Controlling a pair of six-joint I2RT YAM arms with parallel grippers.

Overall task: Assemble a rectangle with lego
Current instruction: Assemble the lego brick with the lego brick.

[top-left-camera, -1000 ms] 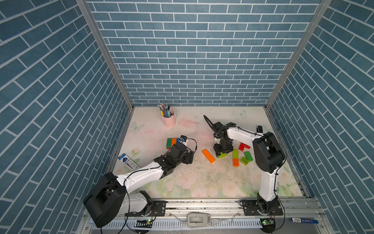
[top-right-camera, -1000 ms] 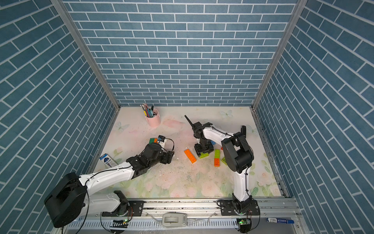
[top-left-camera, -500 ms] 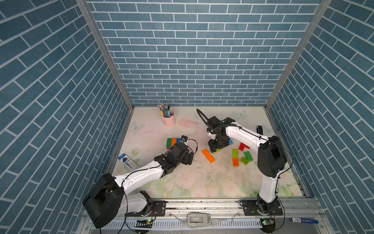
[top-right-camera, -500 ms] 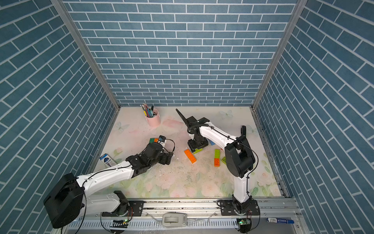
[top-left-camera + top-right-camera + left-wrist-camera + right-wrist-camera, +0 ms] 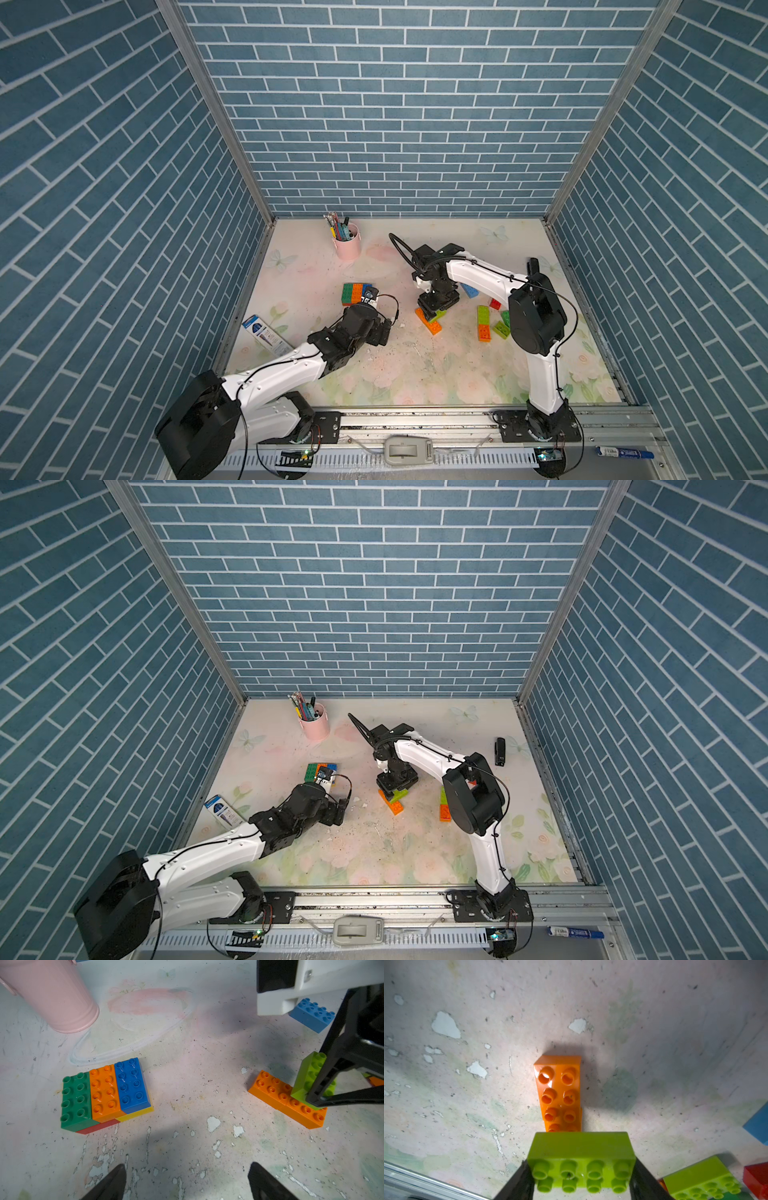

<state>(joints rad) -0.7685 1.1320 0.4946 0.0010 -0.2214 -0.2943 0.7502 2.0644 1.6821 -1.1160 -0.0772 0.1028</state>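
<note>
Both top views are bright, even and sharp, though the walls splay outward from wide-angle distortion. The wrist views are dimmer, with soft grey shadows across the table. In the right wrist view glare glints on the orange brick; the close lime brick looks slightly soft.

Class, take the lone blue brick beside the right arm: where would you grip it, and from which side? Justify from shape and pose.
Grip the blue brick across its two long side walls, at mid-length, coming straight down from above. It lies flat, studs up and alone, so those flat parallel walls are free and span its narrow width.
</note>
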